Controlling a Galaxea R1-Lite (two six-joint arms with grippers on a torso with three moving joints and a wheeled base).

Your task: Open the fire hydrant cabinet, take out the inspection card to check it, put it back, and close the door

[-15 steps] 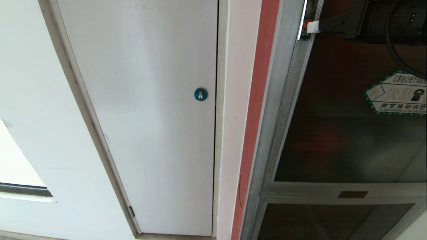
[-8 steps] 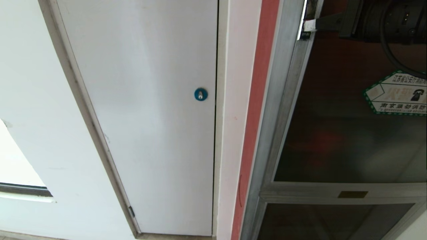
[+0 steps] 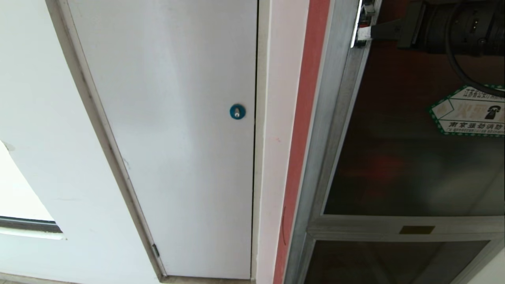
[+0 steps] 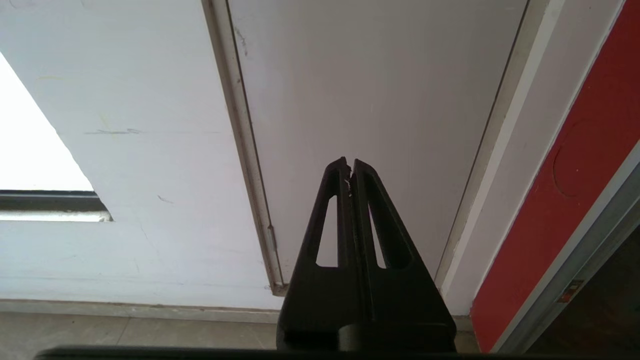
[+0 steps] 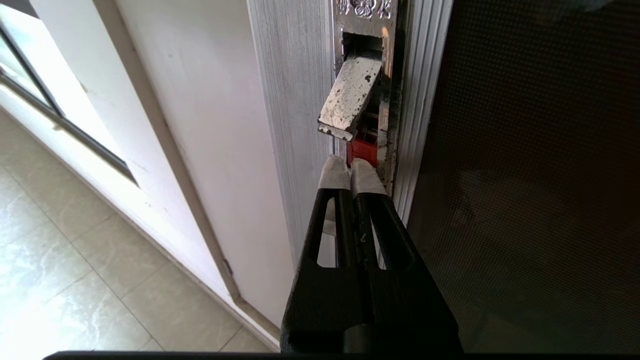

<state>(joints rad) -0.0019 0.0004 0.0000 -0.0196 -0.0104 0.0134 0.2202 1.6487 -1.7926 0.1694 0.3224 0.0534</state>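
At your far left, around 9 o'clock in the head view, you see the white wall [image 3: 35, 98], and low beside it a window edge [image 3: 27, 225]. Next comes the white panel [image 3: 173, 138] with its round blue lock [image 3: 237, 111] near the panel's right side. Your left gripper [image 4: 349, 167] is parked low in front of this panel, fingers pressed together, holding nothing, with a floor strip [image 4: 125, 332] under it.

Going right you meet a pale strip, then a red strip [image 3: 302, 130], then the silver frame of the cabinet [image 3: 329, 118]. The door [image 3: 410, 157] fills the 3 o'clock side: dark glass with the green-bordered sticker [image 3: 467, 112] at its right edge. Below it, at about 5 o'clock, sits a smaller dark pane [image 3: 390, 262].

Your right gripper [image 3: 365, 33] comes in from 1 o'clock, at the door's left edge. In the right wrist view its white-tipped fingers [image 5: 334, 175] are pressed together, pinching nothing, and their tips sit at the red latch [image 5: 362, 151], just under the tilted metal handle [image 5: 347, 97]. They seem to touch the latch, but you cannot be sure from this angle. The card is not visible to you; only dim red shapes show behind the glass.
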